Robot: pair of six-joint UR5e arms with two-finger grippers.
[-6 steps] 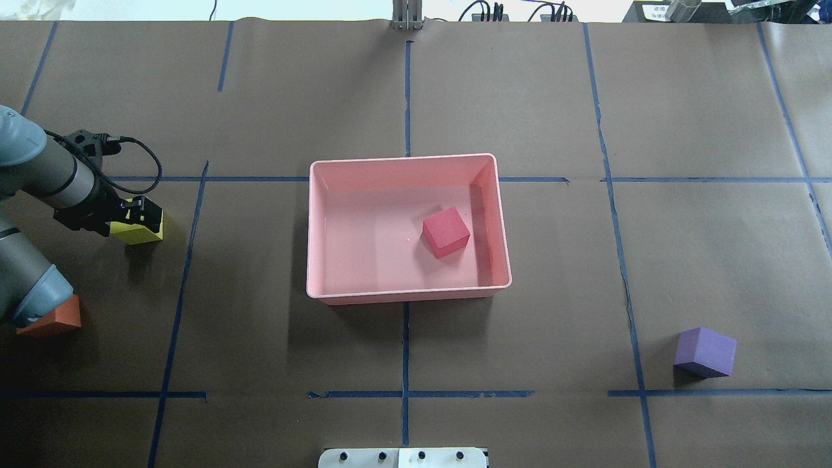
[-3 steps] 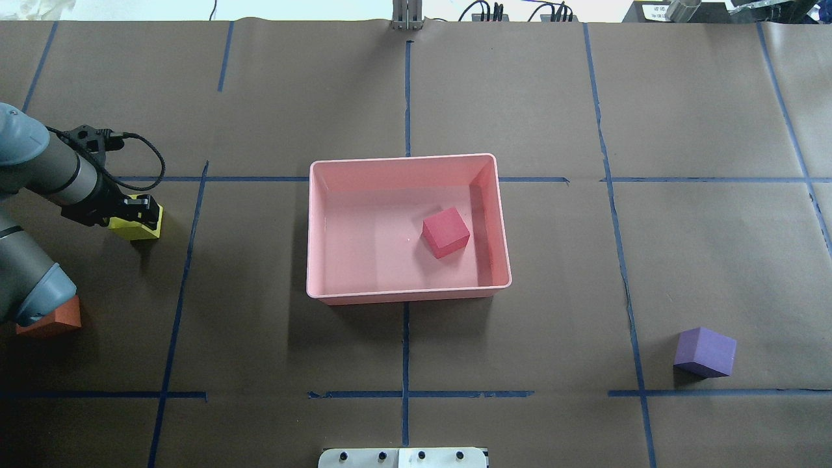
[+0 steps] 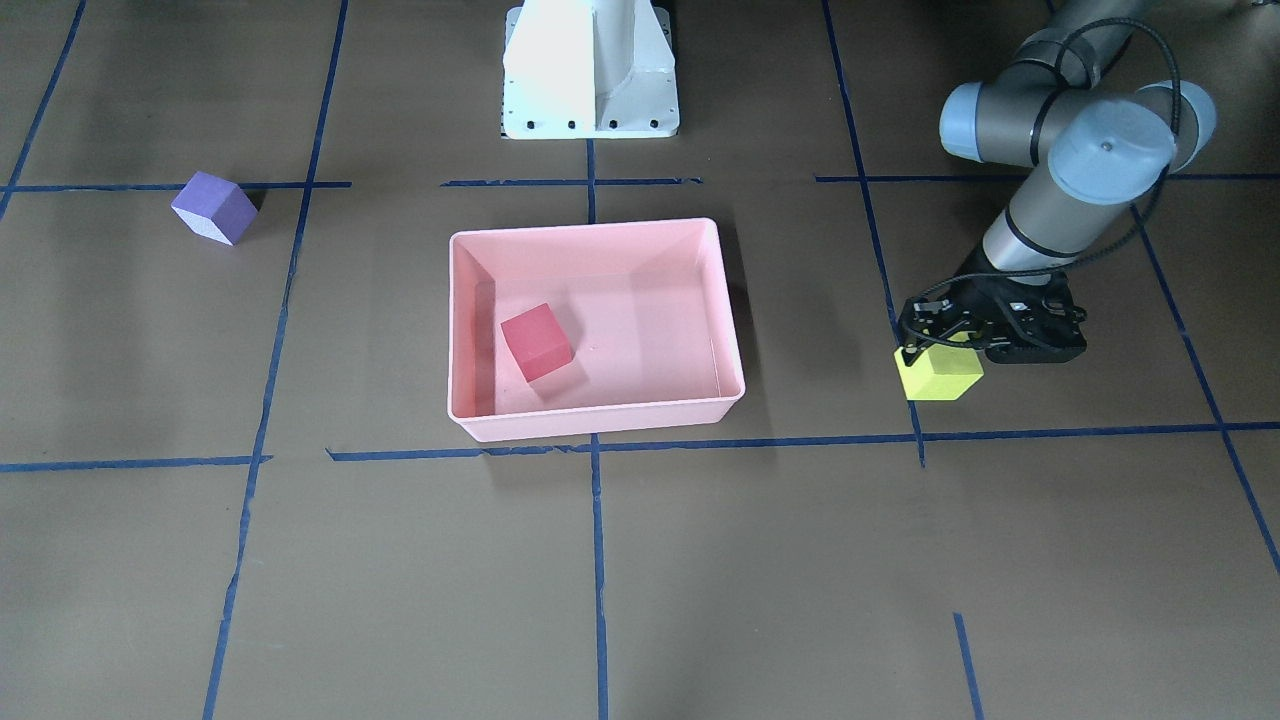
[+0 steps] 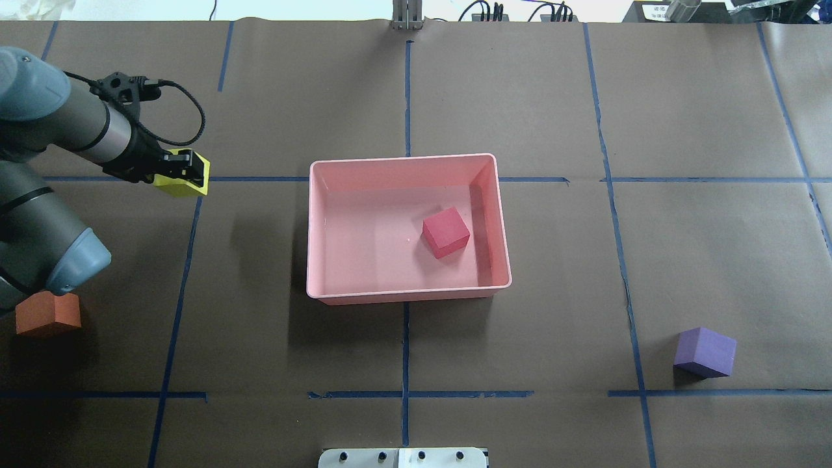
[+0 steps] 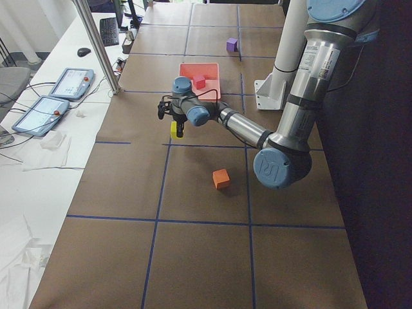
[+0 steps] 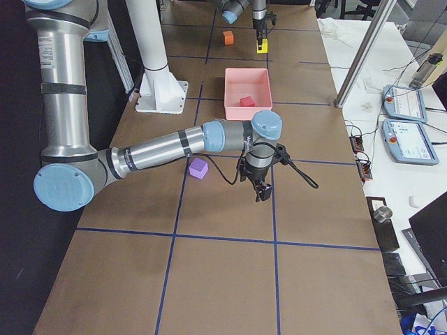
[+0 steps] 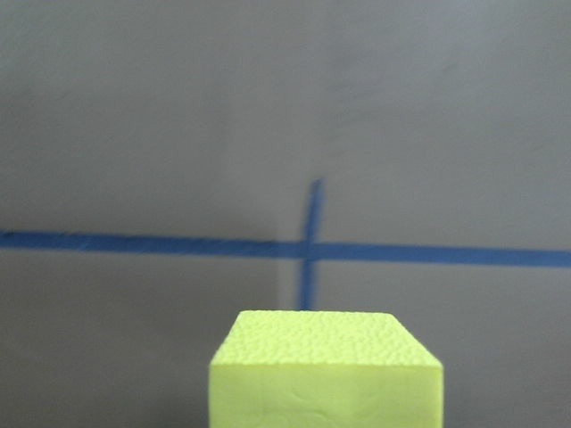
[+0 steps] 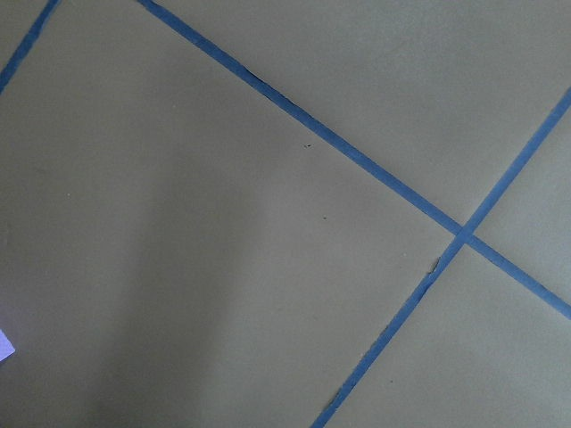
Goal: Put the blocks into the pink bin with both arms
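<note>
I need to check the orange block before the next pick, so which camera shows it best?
Exterior left: the orange block sits whole and unobstructed. Overhead shows it at the frame's edge, just below the elbow of the left arm. Exterior right shows it far off and tiny. The front-facing and wrist views miss it.

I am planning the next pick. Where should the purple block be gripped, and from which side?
Come from straight above and close on two opposite side faces of the purple block. It sits flat and alone, so every side is free. Its edges lie askew to the tape lines, so the grip should probably be turned to match.
</note>
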